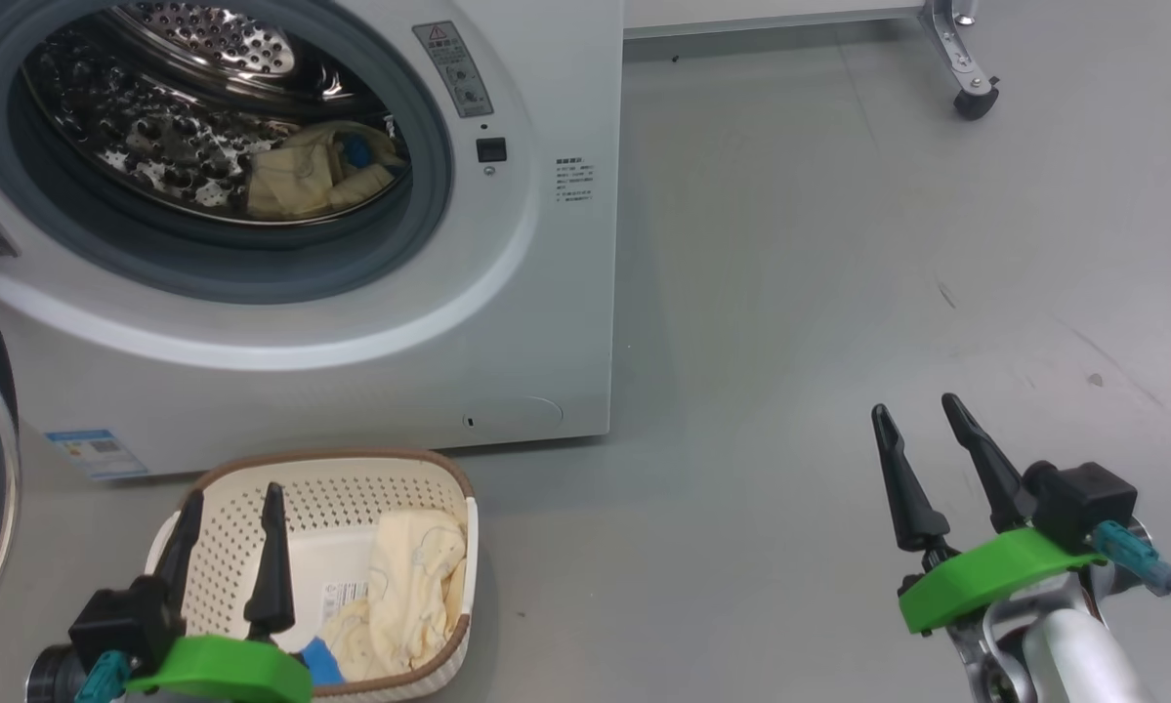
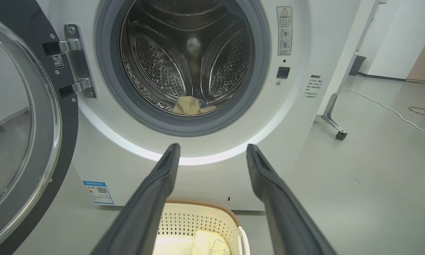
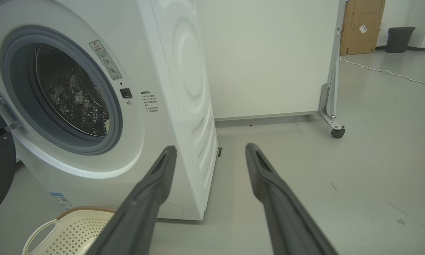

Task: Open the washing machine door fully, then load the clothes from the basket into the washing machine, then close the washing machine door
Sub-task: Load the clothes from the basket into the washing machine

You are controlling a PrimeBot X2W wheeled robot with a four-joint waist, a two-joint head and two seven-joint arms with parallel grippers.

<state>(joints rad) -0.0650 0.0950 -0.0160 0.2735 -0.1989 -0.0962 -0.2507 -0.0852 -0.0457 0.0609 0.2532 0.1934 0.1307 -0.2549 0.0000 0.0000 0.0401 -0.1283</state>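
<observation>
While both tools hang spread and empty, the loading step looks part done. The left tool point(image 1: 235, 491), two long dark fingers parted wide, hovers at the near left over the basket point(image 1: 351, 503) and holds nothing. The right tool point(image 1: 914, 404), equally released, sits well apart at the near right over bare floor point(image 1: 839, 244).

The basket is a cream perforated tub with a brown rim, standing on the floor just in front of the washer point(image 1: 546, 293). On its right side lie pale yellow clothes point(image 1: 409, 586), with a bit of blue cloth at the near edge. The left half of its bottom is bare.

Beyond the basket, the washer's round opening faces the robot. Its door point(image 2: 21, 124) is swung out to the left on its hinge, so nothing blocks the opening. Low in the steel drum point(image 1: 175, 127), more yellow and blue clothes lie in a heap.

Judging from this, the door is open and loading is under way, with the closing yet to come. The next move likely calls for the left tool to tip down into the right side of the basket and pinch a good fold of the soft cloth. It would then lift the cloth clear of the rim and carry it past the grey seal point(image 1: 253, 278) into the drum.
</observation>
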